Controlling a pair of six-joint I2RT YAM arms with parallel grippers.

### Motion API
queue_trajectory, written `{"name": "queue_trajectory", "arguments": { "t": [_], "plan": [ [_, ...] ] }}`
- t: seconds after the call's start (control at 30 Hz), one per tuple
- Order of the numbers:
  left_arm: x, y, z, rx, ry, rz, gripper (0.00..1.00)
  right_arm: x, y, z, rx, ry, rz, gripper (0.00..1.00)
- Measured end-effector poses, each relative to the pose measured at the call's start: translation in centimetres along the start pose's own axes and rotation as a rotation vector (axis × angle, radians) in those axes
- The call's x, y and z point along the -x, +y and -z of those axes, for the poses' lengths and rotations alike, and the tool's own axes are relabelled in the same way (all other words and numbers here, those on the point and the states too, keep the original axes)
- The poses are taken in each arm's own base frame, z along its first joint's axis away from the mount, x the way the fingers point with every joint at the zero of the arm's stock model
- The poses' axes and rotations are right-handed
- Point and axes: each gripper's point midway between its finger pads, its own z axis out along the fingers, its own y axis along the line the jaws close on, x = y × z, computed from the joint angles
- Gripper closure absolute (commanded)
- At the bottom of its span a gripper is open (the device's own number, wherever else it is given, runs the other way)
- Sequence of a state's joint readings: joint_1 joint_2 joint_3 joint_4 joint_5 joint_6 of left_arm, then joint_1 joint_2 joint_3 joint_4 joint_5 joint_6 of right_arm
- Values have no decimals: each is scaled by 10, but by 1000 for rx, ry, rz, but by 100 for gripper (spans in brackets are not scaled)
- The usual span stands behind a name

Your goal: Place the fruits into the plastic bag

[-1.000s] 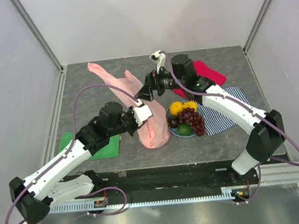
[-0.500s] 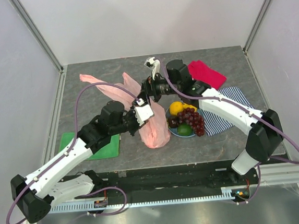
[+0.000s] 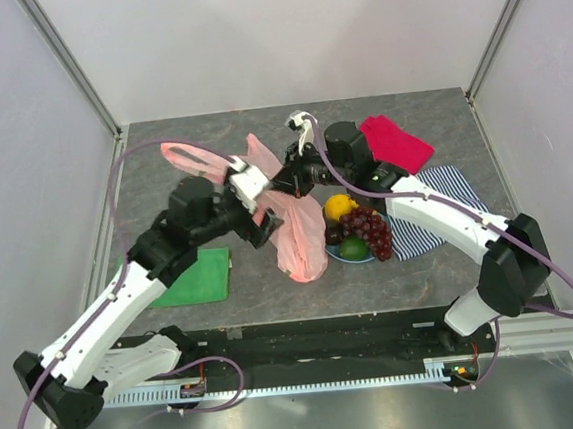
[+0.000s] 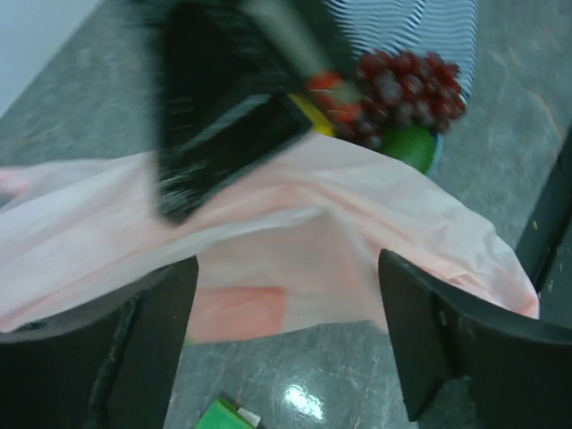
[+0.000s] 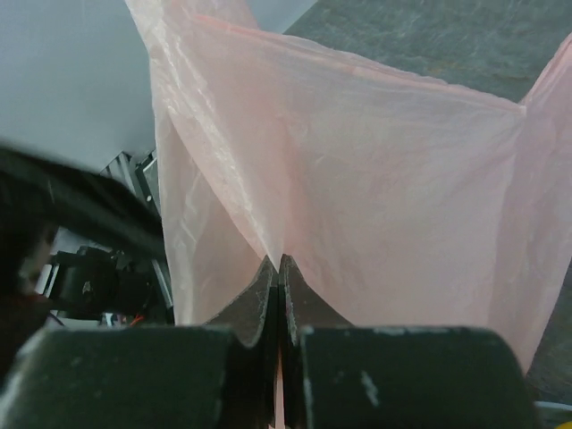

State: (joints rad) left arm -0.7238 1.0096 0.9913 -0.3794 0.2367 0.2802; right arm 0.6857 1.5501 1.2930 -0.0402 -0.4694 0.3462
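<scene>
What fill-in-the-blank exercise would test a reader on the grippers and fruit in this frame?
1. The right gripper has its fingers ____ on the plastic bag.
2. The left gripper has its fingers ____, holding nothing.
3. The grape bunch lies on the ____, outside the bag.
Missing words: shut; open; plate.

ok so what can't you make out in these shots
- Left wrist: a blurred dark shape covers most of the yellow citrus.
- Right wrist: the plastic bag fills much of the frame, so only a bit of yellow fruit shows.
- Top: the grape bunch hides most of the plate; the green fruit is too small to name.
</scene>
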Motion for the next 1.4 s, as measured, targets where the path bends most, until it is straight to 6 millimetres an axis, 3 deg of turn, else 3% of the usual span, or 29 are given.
{"name": "queue_trajectory", "arguments": {
  "t": [0.1, 0.17, 0.3, 0.43, 0.63, 0.77, 1.07, 1.4],
  "plan": [
    [19, 37, 23, 131, -61, 127, 2, 5, -1, 8, -20, -48, 20, 100],
    [32, 64, 49, 253, -124, 237, 1, 4, 1, 14, -21, -81, 29, 100],
    [54, 87, 91, 395, -231, 410, 1, -1, 1, 23, -25, -129, 27, 100],
    [50, 99, 110, 466, -276, 594, 1, -5, 0, 23, -24, -154, 27, 100],
    [29, 101, 87, 408, -256, 828, 1, -12, 7, 21, -13, -157, 45, 100],
    [0, 96, 68, 388, -193, 946, 1, -21, 15, 20, -13, -150, 70, 100],
    [-24, 98, 64, 399, -214, 1057, 1, -31, 28, 17, -10, -143, 130, 100],
    [-7, 83, 67, 295, -325, 1038, 1, -47, 28, 5, -26, -108, 135, 100]
  ]
}}
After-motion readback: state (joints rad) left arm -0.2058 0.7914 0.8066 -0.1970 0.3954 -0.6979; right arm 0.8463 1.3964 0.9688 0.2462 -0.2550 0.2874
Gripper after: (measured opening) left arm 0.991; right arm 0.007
